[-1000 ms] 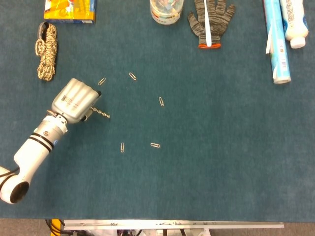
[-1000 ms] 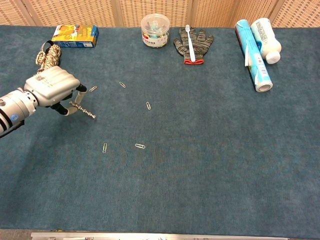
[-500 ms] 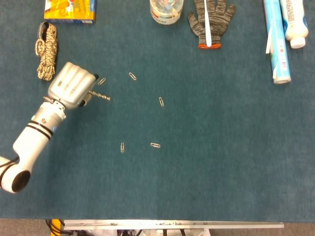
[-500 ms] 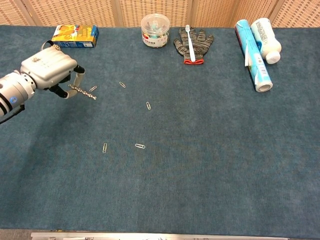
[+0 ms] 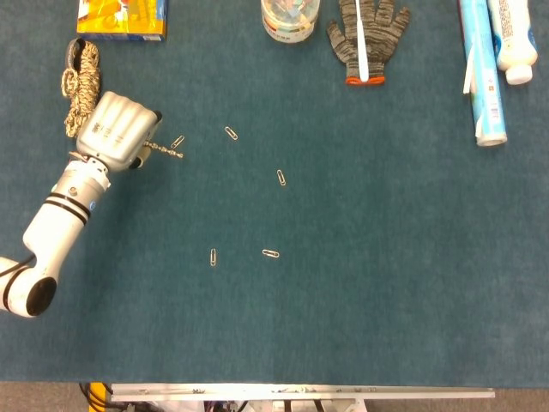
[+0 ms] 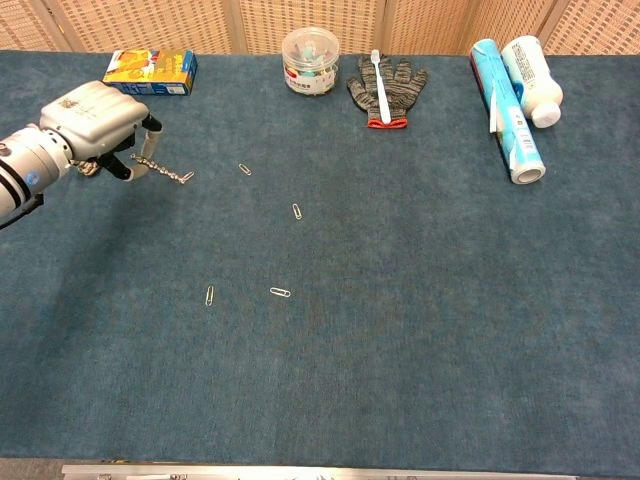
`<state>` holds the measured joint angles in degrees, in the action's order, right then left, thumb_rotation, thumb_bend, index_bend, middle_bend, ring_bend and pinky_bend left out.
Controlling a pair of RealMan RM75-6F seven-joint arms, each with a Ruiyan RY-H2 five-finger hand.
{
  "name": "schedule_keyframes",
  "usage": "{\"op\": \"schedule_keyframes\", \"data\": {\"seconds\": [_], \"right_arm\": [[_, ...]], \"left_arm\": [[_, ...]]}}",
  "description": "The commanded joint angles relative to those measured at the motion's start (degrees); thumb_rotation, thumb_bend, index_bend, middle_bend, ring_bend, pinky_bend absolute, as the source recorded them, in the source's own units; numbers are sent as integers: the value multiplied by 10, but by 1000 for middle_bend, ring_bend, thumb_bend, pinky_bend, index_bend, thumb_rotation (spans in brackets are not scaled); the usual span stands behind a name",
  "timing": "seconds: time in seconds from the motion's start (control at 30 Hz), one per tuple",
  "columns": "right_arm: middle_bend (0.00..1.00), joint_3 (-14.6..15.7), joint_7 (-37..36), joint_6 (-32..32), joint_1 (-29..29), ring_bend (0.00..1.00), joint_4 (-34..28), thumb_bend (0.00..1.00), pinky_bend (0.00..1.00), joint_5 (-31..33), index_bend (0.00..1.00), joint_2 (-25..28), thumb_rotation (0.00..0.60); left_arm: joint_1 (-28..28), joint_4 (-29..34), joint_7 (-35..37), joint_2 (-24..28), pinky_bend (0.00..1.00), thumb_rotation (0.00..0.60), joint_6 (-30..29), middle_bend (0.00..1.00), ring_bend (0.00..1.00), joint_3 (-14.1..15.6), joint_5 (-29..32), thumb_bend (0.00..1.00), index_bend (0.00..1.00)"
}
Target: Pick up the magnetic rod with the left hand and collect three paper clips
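A wide teal carpeted table (image 5: 395, 283) fills both views, with a woven cane screen (image 6: 250, 15) behind it in the chest view. My left arm (image 5: 51, 232) reaches in from the near left edge, and my left hand (image 5: 116, 133) sits at the far left of the table with its fingers curled around the magnetic rod (image 5: 165, 150). I hold it low and nearly level so its free tip points right, toward the nearest paper clip (image 5: 177, 142), which the tip seems to touch or almost touch; I cannot tell whether the clip has stuck. The rod's surface looks lumpy, but I cannot make out clips on it. My right hand is not in view.

Four other clips lie loose: one further right (image 5: 231, 133), one near the middle (image 5: 281, 178), and two nearer me (image 5: 213, 257) (image 5: 271, 253), all well apart, so I judge each needs its own sweep.

Along the far edge stand a blue and white tube (image 5: 480, 73), a white bottle (image 5: 515, 39), a grey knit glove (image 5: 367, 36) with a white toothbrush (image 5: 361, 43) on it, a clear jar of coloured bits (image 5: 290, 17), a yellow box (image 5: 120, 19), and a coiled rope (image 5: 81, 90) just behind my hand. Nothing lies between the rod and the clips; only the rope crowds my knuckles.
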<state>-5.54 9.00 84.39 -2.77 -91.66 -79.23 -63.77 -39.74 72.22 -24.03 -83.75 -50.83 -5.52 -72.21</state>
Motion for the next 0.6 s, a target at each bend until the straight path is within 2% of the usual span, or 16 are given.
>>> {"op": "schedule_keyframes", "data": {"seconds": [0.03,0.6], "right_arm": [[359,0,-3,-4,-1,261,4,0,444,3,489,-1,600],[359,4,-8,-12,-1,261,11,0,444,5,489,-5,600]], "left_arm": [[-5,-14,4,-7,774,600,10,1000,928,0,6,342,583],[-21,-72,19,-37,774,600,36,1000,928,-10,42,343,586]]}}
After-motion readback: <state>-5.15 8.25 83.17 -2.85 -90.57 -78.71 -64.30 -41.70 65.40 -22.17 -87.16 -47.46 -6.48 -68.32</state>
